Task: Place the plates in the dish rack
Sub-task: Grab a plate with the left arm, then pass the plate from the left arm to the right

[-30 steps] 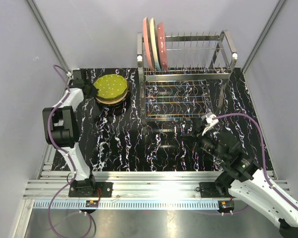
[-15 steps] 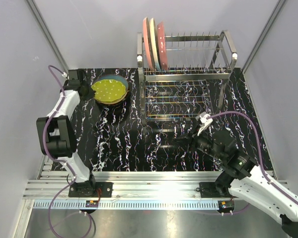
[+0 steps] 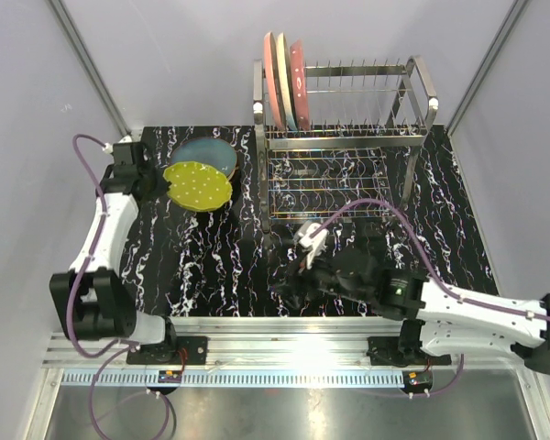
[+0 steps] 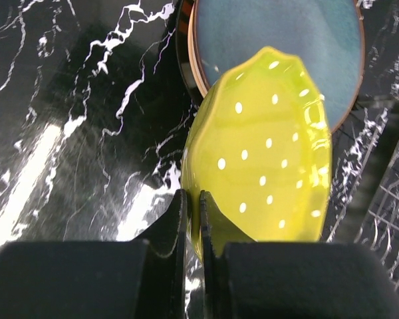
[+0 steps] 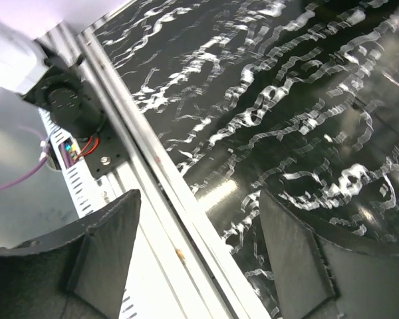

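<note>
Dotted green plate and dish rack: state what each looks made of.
The dotted green plate is probably glazed ceramic: it is glossy, with bright highlights on its face, though hard plastic cannot be ruled out. The dish rack is polished metal, likely steel: thin wire and tube with a mirror-like shine.

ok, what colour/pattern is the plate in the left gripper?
The plate is yellow-green with white dots; best seen in the left wrist view.
</note>
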Robot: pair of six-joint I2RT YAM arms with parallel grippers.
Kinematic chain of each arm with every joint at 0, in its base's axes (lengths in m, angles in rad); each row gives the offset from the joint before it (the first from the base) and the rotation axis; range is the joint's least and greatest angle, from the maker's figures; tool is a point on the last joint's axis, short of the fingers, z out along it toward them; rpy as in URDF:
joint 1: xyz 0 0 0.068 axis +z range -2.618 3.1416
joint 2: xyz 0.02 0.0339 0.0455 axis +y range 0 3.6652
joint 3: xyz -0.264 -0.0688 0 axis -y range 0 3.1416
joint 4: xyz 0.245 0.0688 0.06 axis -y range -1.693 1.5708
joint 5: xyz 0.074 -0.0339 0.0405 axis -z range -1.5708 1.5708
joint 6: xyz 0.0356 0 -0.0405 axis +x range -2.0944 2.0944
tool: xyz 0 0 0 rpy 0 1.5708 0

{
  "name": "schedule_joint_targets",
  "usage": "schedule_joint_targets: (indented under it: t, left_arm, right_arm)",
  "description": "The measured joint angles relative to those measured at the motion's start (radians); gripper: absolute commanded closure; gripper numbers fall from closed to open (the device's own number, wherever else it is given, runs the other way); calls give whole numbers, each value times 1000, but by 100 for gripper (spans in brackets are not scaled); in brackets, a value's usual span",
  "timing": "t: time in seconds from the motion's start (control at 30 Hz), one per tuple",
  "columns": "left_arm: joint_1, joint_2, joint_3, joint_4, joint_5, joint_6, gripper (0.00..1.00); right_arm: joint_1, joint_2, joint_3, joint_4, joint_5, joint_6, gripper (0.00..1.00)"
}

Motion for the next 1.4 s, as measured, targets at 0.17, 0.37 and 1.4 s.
schedule_joint_targets:
  t: [0.17,0.37,1.4]
  left_arm:
    - [-1,-148,-66,-43,5,4,100]
    - [-1,-317,-159,-64,43,3,100]
    - [-70,-794,-433,-259,266,-1,100]
  right_arm:
    - [176,167,122,20,150,-100,10]
    - [295,323,241,58,303,-217,4]
    - [294,1041,628,186,683,-637,2]
